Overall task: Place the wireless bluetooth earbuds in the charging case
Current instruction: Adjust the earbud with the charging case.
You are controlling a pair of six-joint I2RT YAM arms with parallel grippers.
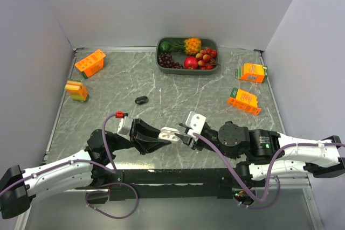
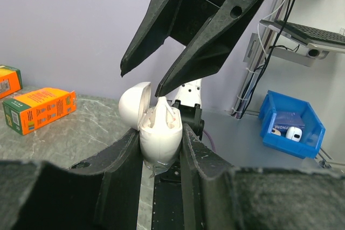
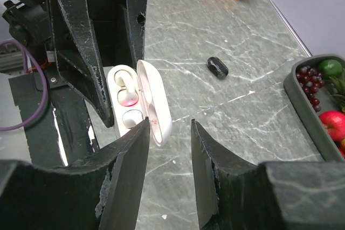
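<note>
Right jaws fill the bottom of my right wrist view. They stand apart with nothing between them, and their tips sit just near of the open charging case (image 3: 155,109). The left jaws are clamped on the body of that case and hold it up off the counter (image 3: 242,111), lid swung open and wells facing my right arm. The nearer well seems to hold a white earbud (image 3: 131,118). The farther well seems to hold one too, though a pinkish mark inside makes that hard to judge.

I can find no loose bud, only a small black object (image 3: 218,67), lying alone on the counter well apart from the case. From above it sits farther out and to the left of the case, so it is on the left arm's side and nearer that arm than the right. The left arm is busy with the case, so any fetch would fall to the right arm. It would have to reach out past the case and leftward.

The object's long axis runs roughly left to right from above, slightly tilted. I would want the jaws closing across its short side. It is small and glossy, so a slip is my main worry.
</note>
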